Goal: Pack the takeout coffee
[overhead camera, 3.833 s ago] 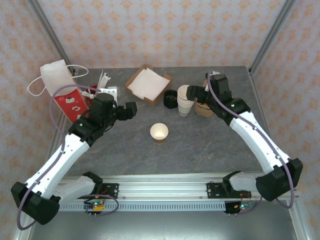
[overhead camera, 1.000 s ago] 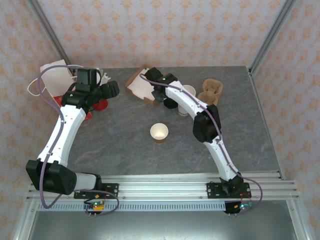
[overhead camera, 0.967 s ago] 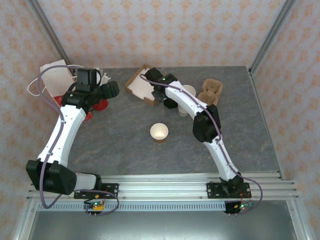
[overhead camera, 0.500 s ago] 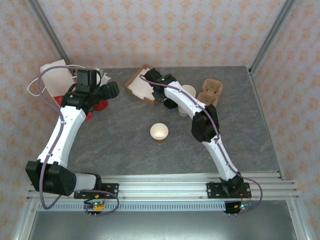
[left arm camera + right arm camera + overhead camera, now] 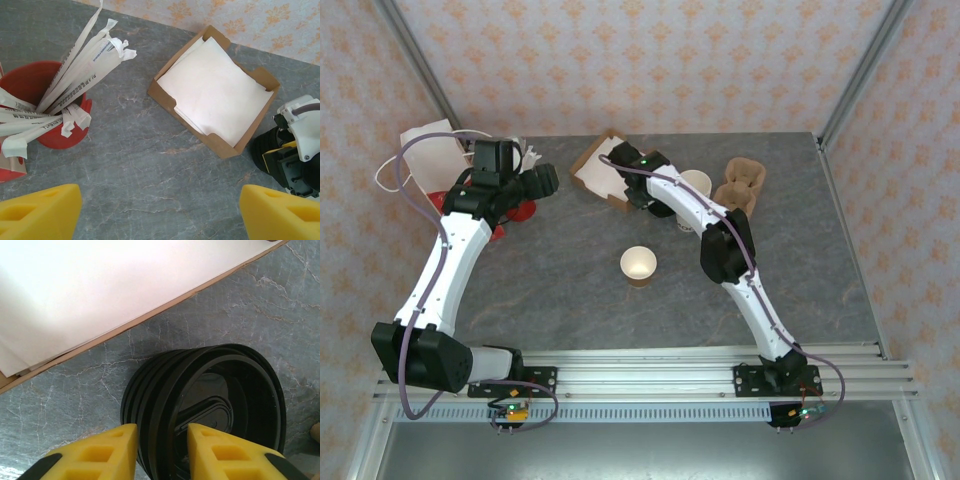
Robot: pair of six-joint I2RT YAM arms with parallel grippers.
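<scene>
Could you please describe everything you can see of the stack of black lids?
The stack of black lids is several glossy round plastic lids nested together, their hollow sides facing the right wrist camera. It rests on the grey marbled table, beside the cardboard box but apart from it. The right gripper straddles its near rim; whether it touches is unclear.

Left gripper, at ten o'clock, jaws wide; right gripper, at twelve o'clock, jaws narrowly parted.
</scene>
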